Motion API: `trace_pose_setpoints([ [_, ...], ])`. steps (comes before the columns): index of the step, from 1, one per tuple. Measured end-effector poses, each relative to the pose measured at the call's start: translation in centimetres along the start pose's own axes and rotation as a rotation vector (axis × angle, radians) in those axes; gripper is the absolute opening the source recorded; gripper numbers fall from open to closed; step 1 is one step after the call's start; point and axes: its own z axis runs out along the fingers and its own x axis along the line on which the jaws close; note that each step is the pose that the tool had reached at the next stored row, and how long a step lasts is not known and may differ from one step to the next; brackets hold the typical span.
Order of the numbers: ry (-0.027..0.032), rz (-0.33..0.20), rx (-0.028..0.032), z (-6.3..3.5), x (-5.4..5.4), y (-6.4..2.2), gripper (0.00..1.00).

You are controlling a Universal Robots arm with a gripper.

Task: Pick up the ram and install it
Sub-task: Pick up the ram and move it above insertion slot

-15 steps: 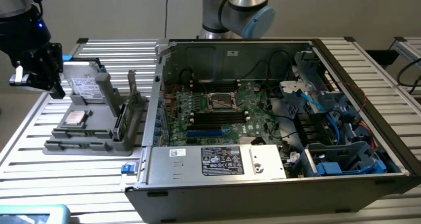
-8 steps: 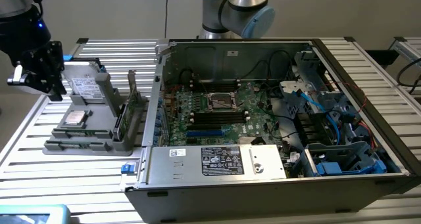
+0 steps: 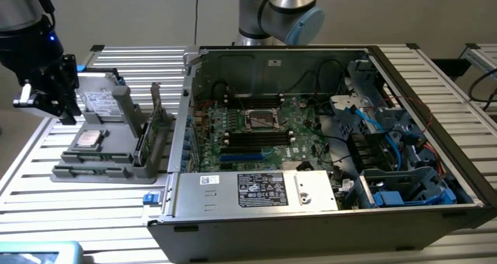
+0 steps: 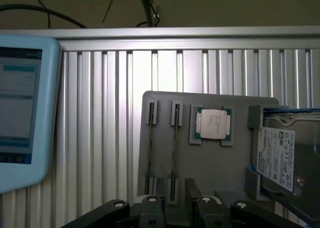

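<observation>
- Closest to the wrist camera, the jaws stood spread with nothing between them, hanging above the grey tray (image 4: pixel 210 163) and clear of it.
- In line with their gap lay the ram (image 4: pixel 174 158), seated on its long edge in a tray slot and seen edge-on as a thin line. A second stick (image 4: pixel 151 153) stood parallel just beside it.
- The ram's long axis ran along the slot, crossways to the line on which the jaws close, so its flat faces were turned toward the two fingers. In the exterior view that axis ran from left to right, toward the case (image 3: pixel 180 130).
- I judged the step to be the approach for the pick. To do it well, descend straight and centred on the thin top edge, take the ram near mid-length, and slip one finger between the sticks without nudging the neighbour.
- On the ram's other side sat the CPU (image 4: pixel 214 125), with the drive (image 4: pixel 285 158) beyond it.
- Farther out, the open case rested on the slatted tabletop (image 3: pixel 46 177), and the long black slots (image 3: pixel 256 137) showed on its board. With the ram in the tray, installing was not yet begun.
</observation>
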Motion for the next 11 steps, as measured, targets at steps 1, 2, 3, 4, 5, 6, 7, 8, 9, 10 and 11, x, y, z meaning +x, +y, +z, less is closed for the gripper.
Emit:
trace_pose_setpoints([
  [1,0.0002,0.0,-0.0002,0.17,0.1,-0.01,0.31],
  [2,0.0001,0.0,-0.0001,0.36,0.3,-0.02,0.31],
  [3,0.0,0.0,0.0001,0.55,0.5,-0.04,0.31],
  [4,0.0,0.0,0.0,0.73,0.7,-0.05,0.31],
  [5,0.0,0.0,0.0,0.93,0.9,-0.06,0.31],
  [6,-0.0001,0.0,0.0001,1.12,1.0,-0.08,0.31],
  [7,0.0,0.0,0.0,1.3,1.1,-0.08,0.31],
  [8,0.0001,0.0,-0.0001,1.47,1.3,-0.09,0.31],
  [9,0.0,0.0,0.0,1.66,1.4,-0.1,0.31],
  [10,-0.0001,0.0,0.0002,1.85,1.5,-0.12,0.31],
  [11,-0.0001,0.0,0.0001,2.03,1.6,-0.13,0.31],
])
